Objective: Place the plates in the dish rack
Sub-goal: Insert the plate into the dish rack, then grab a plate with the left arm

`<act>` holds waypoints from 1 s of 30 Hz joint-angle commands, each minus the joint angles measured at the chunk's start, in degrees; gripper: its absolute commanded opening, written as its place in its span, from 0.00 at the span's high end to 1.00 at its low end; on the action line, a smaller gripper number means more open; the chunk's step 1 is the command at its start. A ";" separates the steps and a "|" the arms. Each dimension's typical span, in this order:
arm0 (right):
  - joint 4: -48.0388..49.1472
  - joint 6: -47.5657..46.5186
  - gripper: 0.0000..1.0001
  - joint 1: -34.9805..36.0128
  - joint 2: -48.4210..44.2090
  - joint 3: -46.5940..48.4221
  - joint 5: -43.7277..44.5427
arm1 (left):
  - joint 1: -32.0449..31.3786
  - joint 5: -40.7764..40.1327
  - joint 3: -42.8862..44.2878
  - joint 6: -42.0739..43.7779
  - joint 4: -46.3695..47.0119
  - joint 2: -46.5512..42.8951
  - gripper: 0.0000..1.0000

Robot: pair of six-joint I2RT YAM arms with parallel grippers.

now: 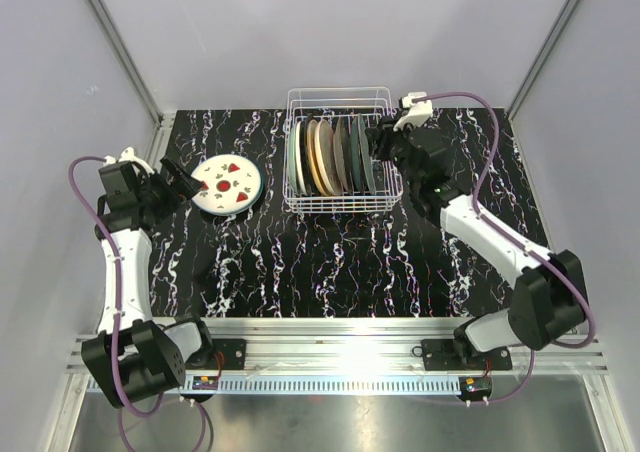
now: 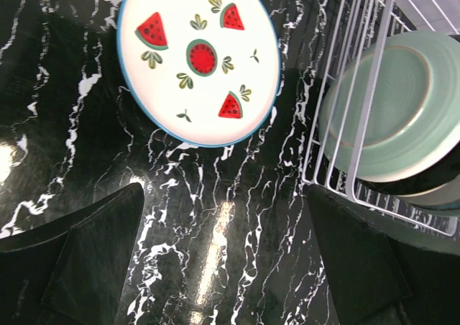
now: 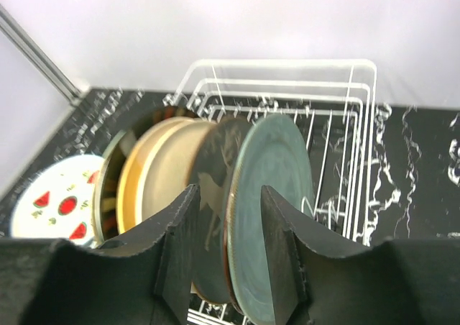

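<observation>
Where the view begins at the left, the left gripper point(image 1: 176, 180) hovers well above the black white-veined marble-pattern tabletop point(image 1: 330, 257), jaws spread wide with nothing between them.

White round plate with blue rim and red watermelon motifs point(image 2: 200, 59): flat on the tabletop, just beyond the left fingertips point(image 2: 133, 195), outside the jaws, left of the rack.

White thin-wire rectangular dish rack point(image 1: 340, 93): at the rear centre, with plates standing on edge in a row.
- Pale green round plate point(image 2: 402, 102): leftmost.
- Cream round plates point(image 3: 162, 174): next in line.
- Dark brown round plate point(image 3: 212, 217): then this one.
- Grey-green round plate point(image 3: 277, 159): close beside it.

Right gripper point(image 3: 230, 192): at the rack's right end, jaws parted and empty, just clear of the plates.
</observation>
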 commanded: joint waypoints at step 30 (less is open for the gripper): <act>-0.65 -0.42 0.51 0.03 -22.95 -15.94 -4.42 | 0.68 -7.30 9.25 -0.47 -5.19 22.66 0.14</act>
